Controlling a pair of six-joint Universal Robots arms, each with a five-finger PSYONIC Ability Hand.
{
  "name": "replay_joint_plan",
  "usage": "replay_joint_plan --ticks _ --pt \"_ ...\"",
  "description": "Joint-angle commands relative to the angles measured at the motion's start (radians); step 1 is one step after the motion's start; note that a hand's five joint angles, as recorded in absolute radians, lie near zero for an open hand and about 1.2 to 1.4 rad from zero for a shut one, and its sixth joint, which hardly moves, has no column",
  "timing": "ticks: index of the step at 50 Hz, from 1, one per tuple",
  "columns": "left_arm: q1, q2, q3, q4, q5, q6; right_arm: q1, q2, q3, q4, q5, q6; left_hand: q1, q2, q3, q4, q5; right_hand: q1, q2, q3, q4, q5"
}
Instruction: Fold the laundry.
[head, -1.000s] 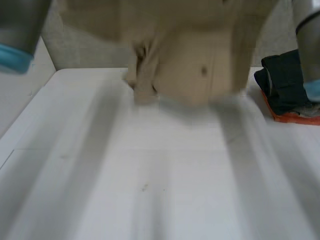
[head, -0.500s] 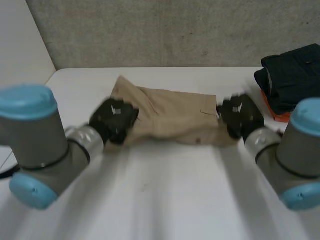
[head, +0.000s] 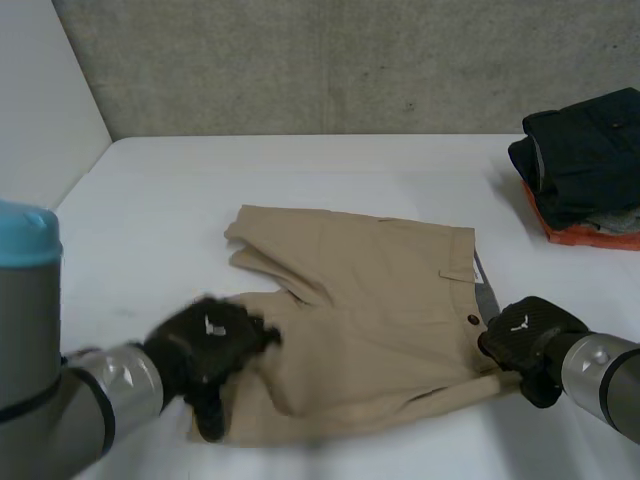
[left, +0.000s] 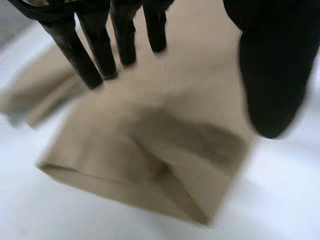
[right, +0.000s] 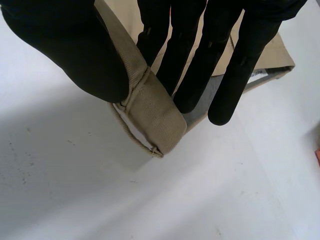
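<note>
While the tan shorts (head: 370, 300) lay spread flat mid-frame on the desk (head: 330, 170), no fold looked made; the right hand (head: 525, 335) pinched the waistband (right: 150, 107) lower right, and the left hand (head: 205, 345) moved open above a leg (left: 150, 165).

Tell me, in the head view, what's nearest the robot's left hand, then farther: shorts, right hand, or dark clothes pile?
1. The shorts: just under the left hand.
2. The right hand: across the shorts, pinching the waistband.
3. The dark clothes pile: far right, farther back.
</note>
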Motion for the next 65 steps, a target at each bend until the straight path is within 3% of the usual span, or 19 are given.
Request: replay_joint_plan --ticks 1,5,10,16,31,37,41,47,57,60,65 --pt "0.091 -0.096 0.157 0.185 0.006 0.029 0.012 0.044 0.010 -0.144 0.003 0.058 -0.043 -0.121 -0.124 -0.112 -0.122 0.302 0.221 0.203 0.205 0.202" --pt "0.110 -0.237 0.272 0.245 0.016 0.057 0.020 0.065 0.013 -0.187 0.006 0.090 0.136 0.058 0.055 0.067 0.057 0.302 0.221 0.203 0.205 0.202" --pt "0.113 -0.397 0.407 0.222 0.023 0.082 0.031 0.082 0.028 -0.219 0.013 0.112 0.374 0.296 0.294 0.305 0.295 0.302 0.221 0.203 0.205 0.202" --pt "0.114 -0.550 0.539 0.210 0.029 0.088 0.040 0.099 0.045 -0.249 0.015 0.113 0.409 0.332 0.329 0.341 0.331 0.302 0.221 0.203 0.205 0.202" --pt "0.084 -0.733 0.698 0.259 0.007 0.089 0.040 0.099 0.074 -0.272 0.016 0.118 0.436 0.358 0.355 0.367 0.357 0.302 0.221 0.203 0.205 0.202" --pt "0.068 -0.776 0.740 0.247 -0.033 0.094 0.035 0.085 0.080 -0.272 0.015 0.118 0.761 0.684 0.681 0.693 0.682 0.302 0.221 0.203 0.205 0.202" --pt "0.061 -0.778 0.748 0.256 -0.082 0.092 0.028 0.070 0.085 -0.273 0.012 0.119 1.172 1.094 1.092 1.103 1.093 0.302 0.221 0.203 0.205 0.202" --pt "0.059 -0.718 0.700 0.302 -0.158 0.082 0.025 0.062 0.086 -0.275 0.010 0.125 1.178 1.101 1.098 1.110 1.099 0.302 0.221 0.203 0.205 0.202" --pt "0.068 -0.595 0.547 0.328 -0.142 0.122 0.028 0.055 0.089 -0.275 0.009 0.122 1.178 1.101 1.098 1.110 1.099 0.302 0.221 0.203 0.205 0.202" --pt "0.074 -0.627 0.557 0.336 -0.093 0.126 0.031 0.055 0.091 -0.275 0.010 0.126 0.696 0.618 0.615 0.627 0.617 0.302 0.221 0.203 0.205 0.202" --pt "0.077 -0.701 0.625 0.259 -0.022 0.122 0.028 0.055 0.094 -0.275 0.009 0.126 0.662 0.584 0.582 0.593 0.583 0.302 0.221 0.203 0.205 0.202"
